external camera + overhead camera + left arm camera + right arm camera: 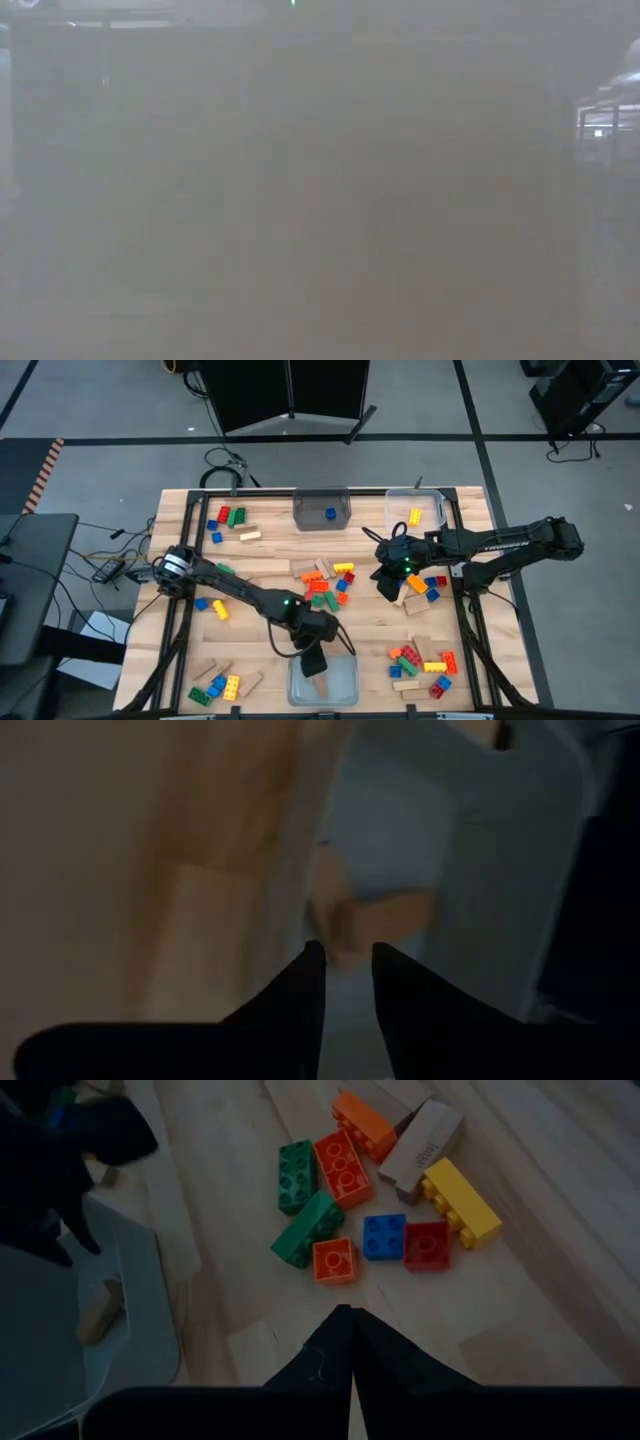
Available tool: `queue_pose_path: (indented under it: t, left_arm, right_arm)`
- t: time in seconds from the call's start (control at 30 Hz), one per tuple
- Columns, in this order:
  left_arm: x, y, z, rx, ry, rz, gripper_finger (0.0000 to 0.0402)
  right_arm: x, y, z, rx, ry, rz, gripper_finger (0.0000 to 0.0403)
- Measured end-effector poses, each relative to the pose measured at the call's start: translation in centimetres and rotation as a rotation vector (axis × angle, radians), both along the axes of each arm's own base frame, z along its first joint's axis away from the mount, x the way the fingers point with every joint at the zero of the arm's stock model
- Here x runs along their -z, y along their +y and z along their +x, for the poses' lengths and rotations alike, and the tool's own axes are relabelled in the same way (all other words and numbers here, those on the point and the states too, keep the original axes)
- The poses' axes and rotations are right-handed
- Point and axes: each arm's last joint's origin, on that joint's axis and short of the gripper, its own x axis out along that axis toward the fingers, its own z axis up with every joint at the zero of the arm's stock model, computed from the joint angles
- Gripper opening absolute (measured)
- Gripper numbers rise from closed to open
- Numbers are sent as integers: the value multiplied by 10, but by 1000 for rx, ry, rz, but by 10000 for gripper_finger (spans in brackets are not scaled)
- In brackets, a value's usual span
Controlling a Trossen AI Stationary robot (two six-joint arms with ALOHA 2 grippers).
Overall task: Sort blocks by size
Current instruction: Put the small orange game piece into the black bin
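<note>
Right now the left gripper (316,664) hangs over the near clear bin (345,682), its fingers (300,982) a slit apart with nothing between them; a tan wooden block (321,687) lies in the bin just below. I'd say the drop is done, so it should lift straight up, clear of the rim. The right gripper (352,1320) is pinched shut and empty to the right of the centre cluster (325,582). Its wrist view shows 10 pieces: 2 green, 2 orange, 1 blue, 2 red, 1 yellow, 2 wooden. I count 3 bins, and 5 more loose groups of blocks around the table.
</note>
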Motion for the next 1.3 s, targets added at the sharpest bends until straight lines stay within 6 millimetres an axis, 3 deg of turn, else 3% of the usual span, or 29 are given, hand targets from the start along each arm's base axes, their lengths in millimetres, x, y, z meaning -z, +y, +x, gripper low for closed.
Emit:
queue_pose_path:
  t: [0.17,0.3,0.57,0.77,1.07,1.17,1.3]
  left_arm:
    - [-17,4,-2,27,-6,172,85]
    - [-16,11,-9,87,59,248,85]
    - [-29,41,-35,180,163,353,85]
    - [-22,62,-79,149,100,363,86]
    - [-2,108,-169,-121,-53,304,104]
    - [2,120,-189,-168,-76,324,112]
    - [5,128,-201,-145,-104,350,123]
  right_arm:
    - [0,0,0,8,0,4,21]
    - [0,0,0,13,-2,1,21]
    - [0,-10,-1,248,-3,-77,31]
    - [2,-21,-3,377,18,-49,66]
    - [2,-37,-6,481,23,-22,140]
    - [2,-41,-6,501,20,-18,163]
    - [1,-42,-5,501,5,-19,186]
